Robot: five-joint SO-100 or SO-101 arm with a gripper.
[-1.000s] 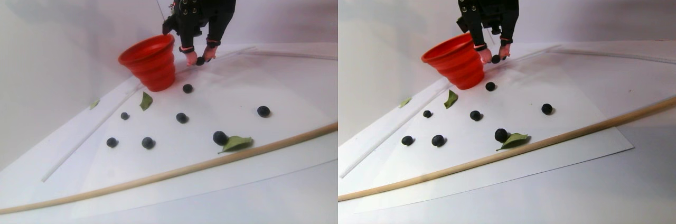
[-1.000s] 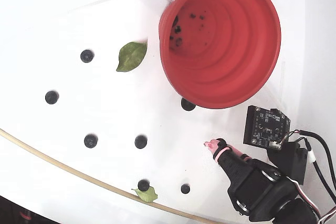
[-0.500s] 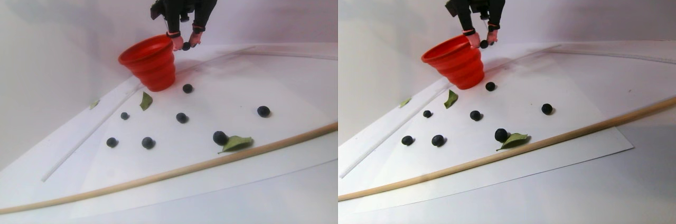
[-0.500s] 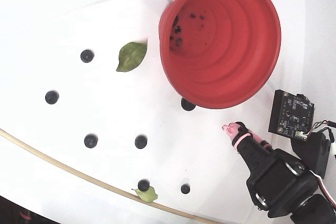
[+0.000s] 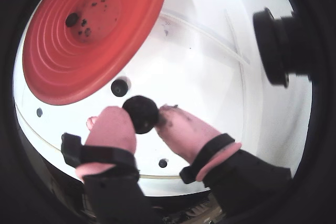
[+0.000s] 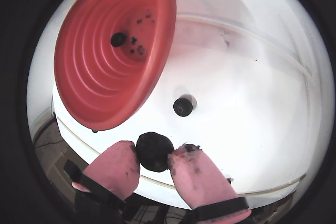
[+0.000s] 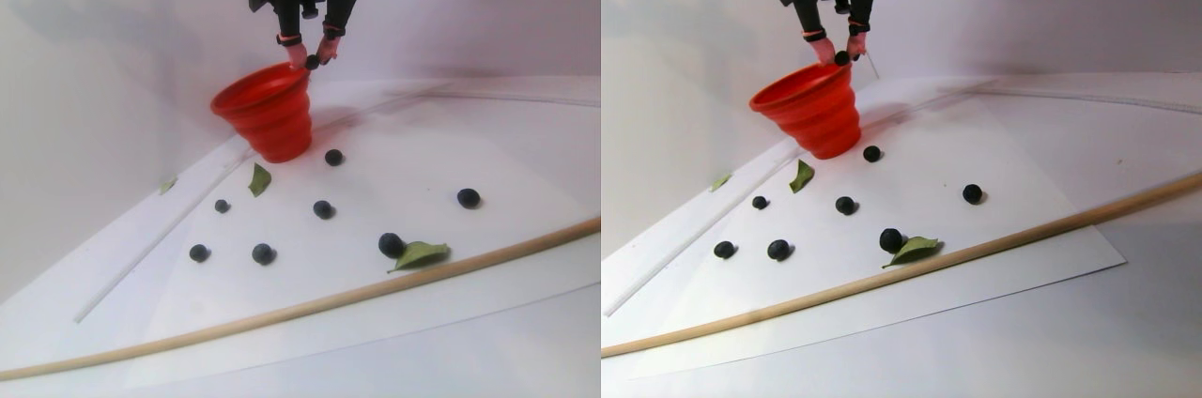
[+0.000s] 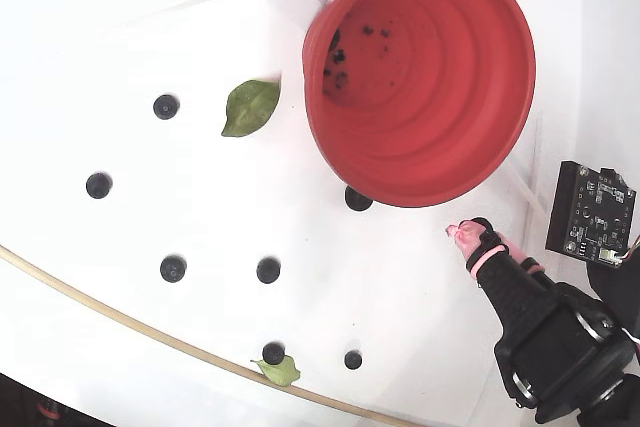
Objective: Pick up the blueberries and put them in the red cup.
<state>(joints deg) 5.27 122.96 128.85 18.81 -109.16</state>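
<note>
Wrist views: one blueberry [image 5: 140, 114], small, soft, easily crushed, is pinched across its middle by the gripper [image 6: 154, 156], held just right of the red cup [image 6: 115, 51]; light pressure is judged sufficient.

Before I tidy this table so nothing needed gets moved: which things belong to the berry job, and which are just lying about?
Belongs to the job:
- gripper, shut on one blueberry
- red cup, a berry already inside
- loose blueberries on the sheet, e.g.

Just lying about:
- green leaves
- wooden stick
</note>
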